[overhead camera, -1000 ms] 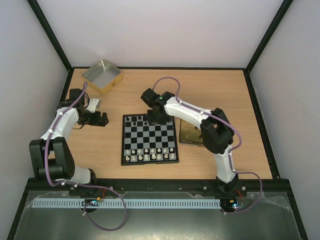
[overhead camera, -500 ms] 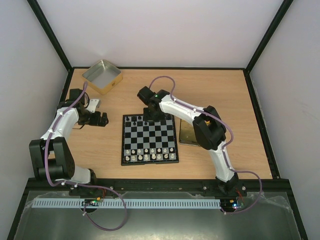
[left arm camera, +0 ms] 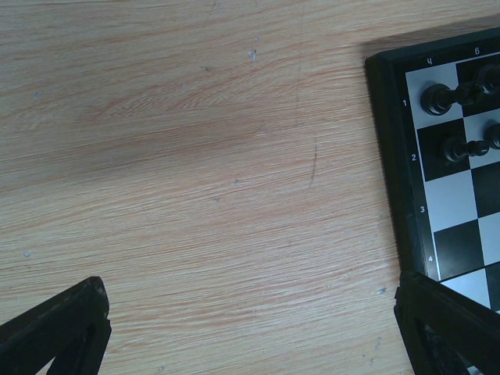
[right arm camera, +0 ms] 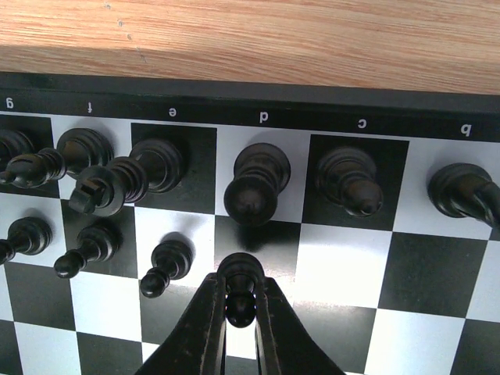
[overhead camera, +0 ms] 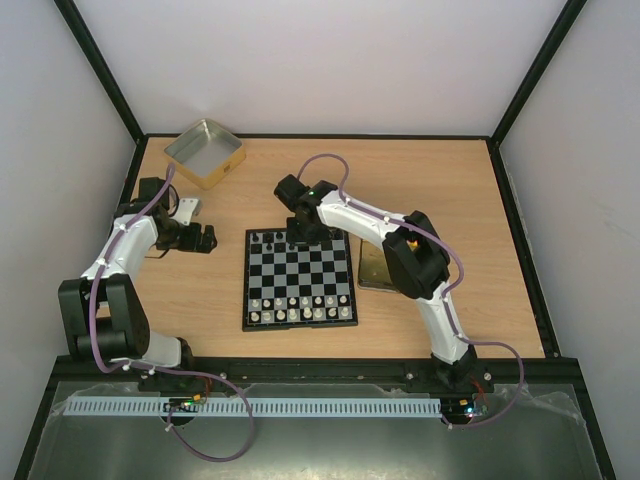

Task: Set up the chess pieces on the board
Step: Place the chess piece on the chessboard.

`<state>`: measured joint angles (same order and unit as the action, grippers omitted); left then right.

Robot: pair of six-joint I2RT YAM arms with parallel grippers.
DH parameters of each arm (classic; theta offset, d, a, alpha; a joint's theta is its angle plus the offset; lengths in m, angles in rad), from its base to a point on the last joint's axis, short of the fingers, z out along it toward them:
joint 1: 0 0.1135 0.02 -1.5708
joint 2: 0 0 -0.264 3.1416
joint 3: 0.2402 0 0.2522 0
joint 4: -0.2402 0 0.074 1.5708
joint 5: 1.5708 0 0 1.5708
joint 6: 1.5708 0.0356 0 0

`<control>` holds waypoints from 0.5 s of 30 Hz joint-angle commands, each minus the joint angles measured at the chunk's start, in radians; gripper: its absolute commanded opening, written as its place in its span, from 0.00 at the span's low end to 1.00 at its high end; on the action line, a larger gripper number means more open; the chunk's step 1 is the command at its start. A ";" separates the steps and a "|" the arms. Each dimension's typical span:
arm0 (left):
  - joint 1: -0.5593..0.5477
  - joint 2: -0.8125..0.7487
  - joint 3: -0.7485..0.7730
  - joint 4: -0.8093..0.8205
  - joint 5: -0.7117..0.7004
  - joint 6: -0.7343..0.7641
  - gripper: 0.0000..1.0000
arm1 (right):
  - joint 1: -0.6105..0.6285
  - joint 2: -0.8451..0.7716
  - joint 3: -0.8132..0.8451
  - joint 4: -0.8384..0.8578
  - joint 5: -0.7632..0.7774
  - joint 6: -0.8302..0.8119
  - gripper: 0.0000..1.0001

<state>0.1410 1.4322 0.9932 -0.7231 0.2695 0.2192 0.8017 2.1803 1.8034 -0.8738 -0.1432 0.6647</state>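
Note:
The board (overhead camera: 300, 297) lies at the table's middle, with white pieces along its near rows and black chess pieces (overhead camera: 262, 237) at its far edge. My right gripper (overhead camera: 305, 234) hangs over the far edge of the board. In the right wrist view it is shut on a black pawn (right arm camera: 240, 286), which stands on the dark square of the d column's second row, just in front of a taller black piece (right arm camera: 255, 185). More black pieces (right arm camera: 125, 173) stand to the left and right (right arm camera: 348, 178). My left gripper (overhead camera: 209, 240) is open and empty over bare wood left of the board (left arm camera: 394, 168).
A gold tin (overhead camera: 204, 152) sits at the far left. A shiny gold lid (overhead camera: 378, 268) lies right of the board, partly under my right arm. A small white block (overhead camera: 188, 208) is part of my left gripper's mount. Black frame walls ring the table.
My right arm has swung a little left along the board's far edge and settled lower over it. My left arm has not moved.

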 commanded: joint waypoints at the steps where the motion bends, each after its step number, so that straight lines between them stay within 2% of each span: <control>1: 0.007 -0.014 -0.013 -0.001 0.011 -0.004 0.99 | 0.002 0.019 0.000 -0.016 0.013 -0.009 0.08; 9: 0.008 -0.015 -0.012 0.000 0.011 -0.004 0.99 | 0.002 0.030 -0.001 -0.025 0.012 -0.018 0.09; 15: 0.007 -0.013 -0.013 0.001 0.014 -0.003 0.99 | 0.002 0.023 0.002 -0.029 0.012 -0.018 0.15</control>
<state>0.1410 1.4322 0.9932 -0.7227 0.2699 0.2192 0.8017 2.1983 1.8034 -0.8745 -0.1429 0.6544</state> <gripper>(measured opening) 0.991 0.137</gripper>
